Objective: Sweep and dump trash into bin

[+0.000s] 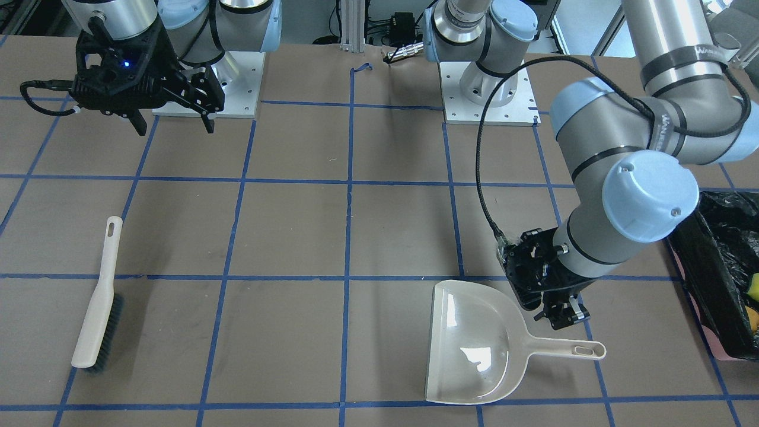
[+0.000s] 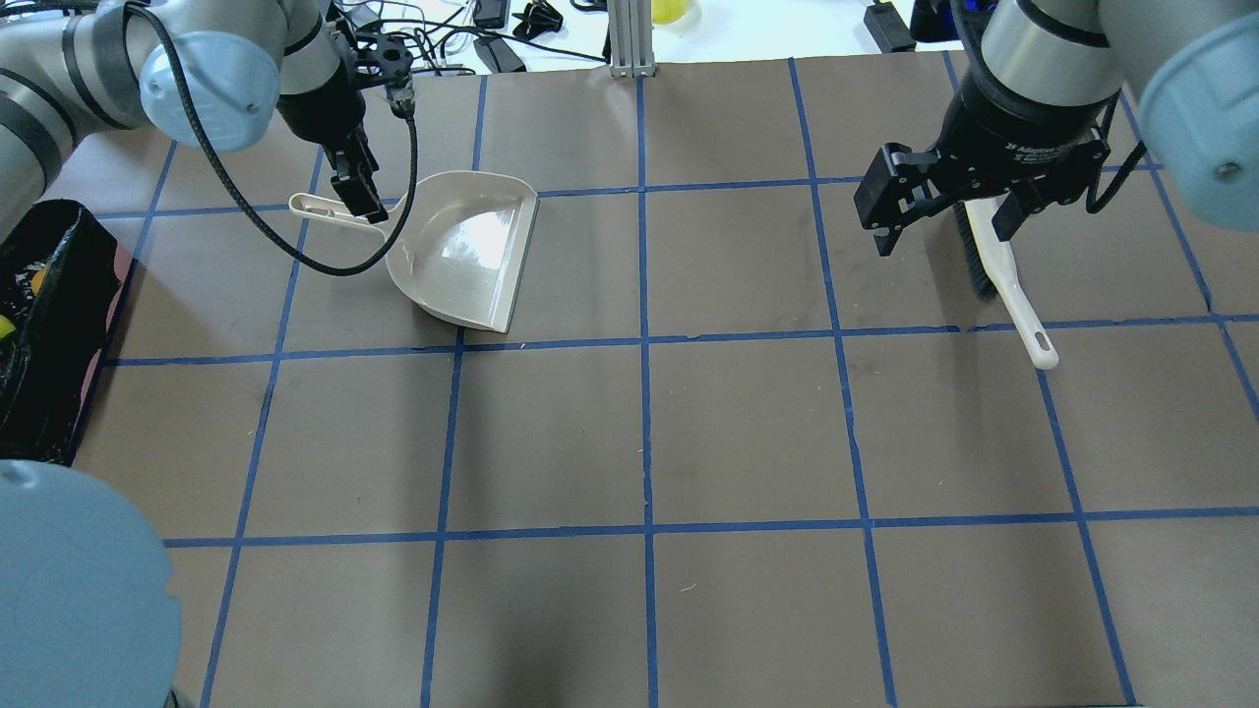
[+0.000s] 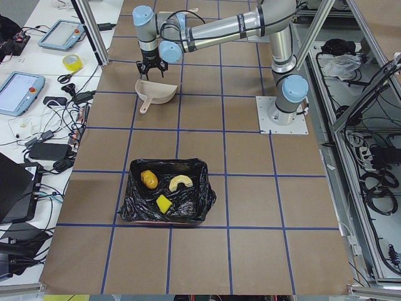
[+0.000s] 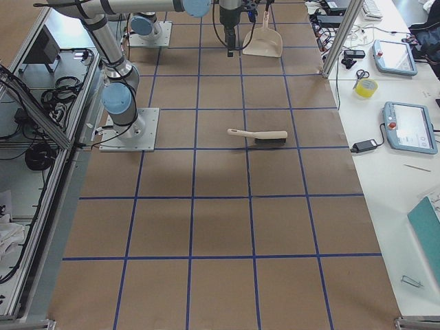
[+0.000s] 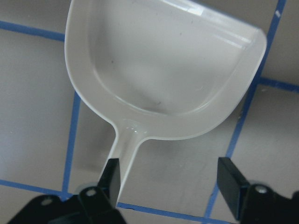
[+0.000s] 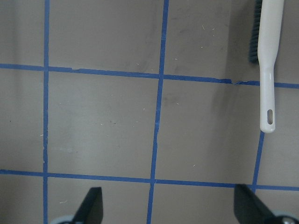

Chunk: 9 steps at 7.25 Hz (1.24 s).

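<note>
The three trash pieces lie inside the black-lined bin (image 3: pixel 203 195): the orange-brown lump (image 3: pixel 148 179), the croissant-like piece (image 3: pixel 180 182) and the yellow sponge wedge (image 3: pixel 164 203). The bin is on the table on my left side (image 1: pixel 705 279) (image 2: pixel 59 374). The beige dustpan (image 1: pixel 474 344) (image 2: pixel 467 251) (image 5: pixel 163 60) lies flat and empty on the table. My left gripper (image 1: pixel 560 314) (image 2: pixel 359 192) (image 5: pixel 170 182) is open well above the dustpan's handle. My right gripper (image 1: pixel 175 124) (image 2: pixel 944 221) (image 6: pixel 170 207) is open, empty and raised.
A beige hand brush (image 1: pixel 98 302) (image 2: pixel 1003 265) (image 6: pixel 270 60) with dark bristles lies on the table under and beside my right gripper. The brown table carries a grid of blue tape. The arm bases (image 1: pixel 486 89) stand at the robot's side.
</note>
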{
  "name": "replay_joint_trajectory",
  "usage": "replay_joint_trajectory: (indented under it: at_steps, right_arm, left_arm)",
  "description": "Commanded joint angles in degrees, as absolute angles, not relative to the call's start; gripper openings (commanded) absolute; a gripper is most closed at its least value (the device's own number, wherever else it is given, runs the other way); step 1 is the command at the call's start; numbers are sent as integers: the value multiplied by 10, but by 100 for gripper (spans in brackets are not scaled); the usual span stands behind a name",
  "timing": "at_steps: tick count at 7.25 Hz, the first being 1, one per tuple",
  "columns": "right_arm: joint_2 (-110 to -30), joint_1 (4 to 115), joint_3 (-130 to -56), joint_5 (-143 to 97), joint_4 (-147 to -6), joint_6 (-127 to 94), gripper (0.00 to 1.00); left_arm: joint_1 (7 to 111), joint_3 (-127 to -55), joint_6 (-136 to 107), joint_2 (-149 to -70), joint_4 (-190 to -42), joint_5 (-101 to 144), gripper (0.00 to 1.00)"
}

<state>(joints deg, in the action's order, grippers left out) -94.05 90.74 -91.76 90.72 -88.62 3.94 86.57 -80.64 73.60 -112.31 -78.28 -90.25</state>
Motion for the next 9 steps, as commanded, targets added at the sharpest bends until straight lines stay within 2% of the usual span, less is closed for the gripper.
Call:
replay_joint_trajectory:
  at_steps: [1, 2, 6, 9]
  right_arm:
    - [-940, 907, -918, 907, -886, 40, 100]
    - [-940, 906, -918, 908, -886, 41, 100]
    - [-940, 907, -917, 907, -887, 40, 100]
    - [-940, 906, -917, 908, -885, 46, 100]
  left_arm:
    - [870, -809, 599, -1055, -861, -888, 80]
    - [870, -809, 505, -1020, -894, -889, 85]
    - [870, -855, 228, -915, -912, -889, 86]
    - [871, -879, 97, -870, -904, -885, 89]
